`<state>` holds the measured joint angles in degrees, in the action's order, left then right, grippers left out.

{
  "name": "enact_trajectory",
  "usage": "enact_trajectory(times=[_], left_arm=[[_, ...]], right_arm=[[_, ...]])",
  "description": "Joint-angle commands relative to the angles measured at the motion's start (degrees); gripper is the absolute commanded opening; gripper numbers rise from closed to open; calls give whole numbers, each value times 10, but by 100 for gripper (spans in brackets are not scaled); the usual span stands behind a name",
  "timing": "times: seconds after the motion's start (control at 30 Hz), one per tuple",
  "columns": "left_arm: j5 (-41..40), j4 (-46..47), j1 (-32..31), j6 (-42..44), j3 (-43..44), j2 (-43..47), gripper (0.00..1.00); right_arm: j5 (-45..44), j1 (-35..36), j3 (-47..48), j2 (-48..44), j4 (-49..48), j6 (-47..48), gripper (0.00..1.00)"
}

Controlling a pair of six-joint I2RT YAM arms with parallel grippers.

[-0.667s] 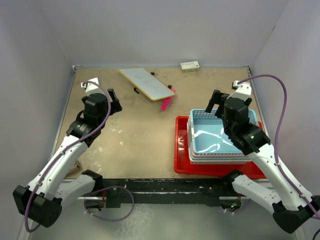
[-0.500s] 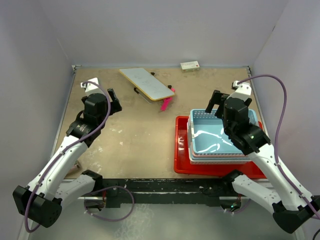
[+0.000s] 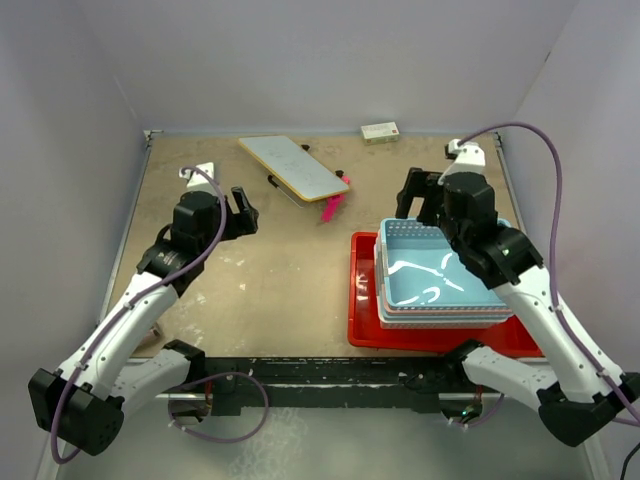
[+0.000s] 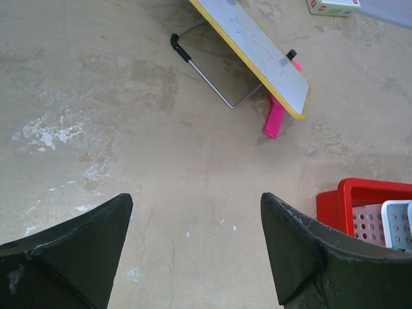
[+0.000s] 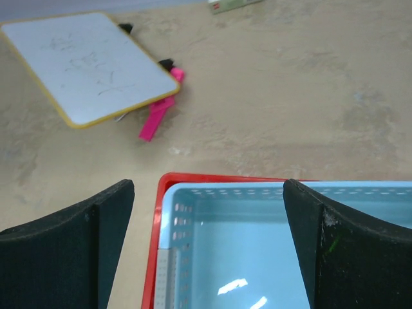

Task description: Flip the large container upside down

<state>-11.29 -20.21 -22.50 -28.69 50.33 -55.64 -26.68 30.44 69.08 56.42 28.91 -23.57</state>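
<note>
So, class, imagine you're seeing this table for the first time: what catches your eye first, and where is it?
The glossy red tray at the near right, with light-blue baskets stacked inside it, stands out most. The right hand hovers open over the baskets' far edge, and a yellow-rimmed whiteboard sits at the far middle.

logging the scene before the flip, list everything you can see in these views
large container: 1, glossy red, right near side, upright, baskets in it
light-blue baskets: nested stack, count unclear, in the container
pink basket: 1, in that stack
whiteboard: 1, yellow-edged, far centre, propped on a wire stand
pink marker: 1, at the board's near corner
small box: 1, white, far edge
table: 1, tan
left arm: jaws open over bare table
right arm: jaws open above the container's far edge
</note>
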Motion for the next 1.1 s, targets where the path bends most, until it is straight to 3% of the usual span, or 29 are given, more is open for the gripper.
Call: enact_trajectory(times=[0.0,0.1,0.2,0.33,0.43,0.67,0.77,1.07], left_arm=[[10,28,4,11,-1,17,79],[-1,22,4,10,-3,21,79],[-1,29,4,6,-11,18,79],[10,50,4,-9,-16,4,79],[25,59,4,-14,-16,-6,79],[5,48,4,-10,-9,2,79],[3,47,4,-9,-8,4,79],[8,50,4,-10,-6,-6,79]], right_arm=[[148,4,40,41,111,-15,100],[207,5,33,70,171,-46,99],[274,14,-19,60,157,-69,98],[267,22,-59,53,139,-89,92],[246,23,-52,56,133,-99,76],[207,28,-52,75,139,-113,21],[192,42,-49,78,139,-118,19],[22,105,11,105,233,-134,32]])
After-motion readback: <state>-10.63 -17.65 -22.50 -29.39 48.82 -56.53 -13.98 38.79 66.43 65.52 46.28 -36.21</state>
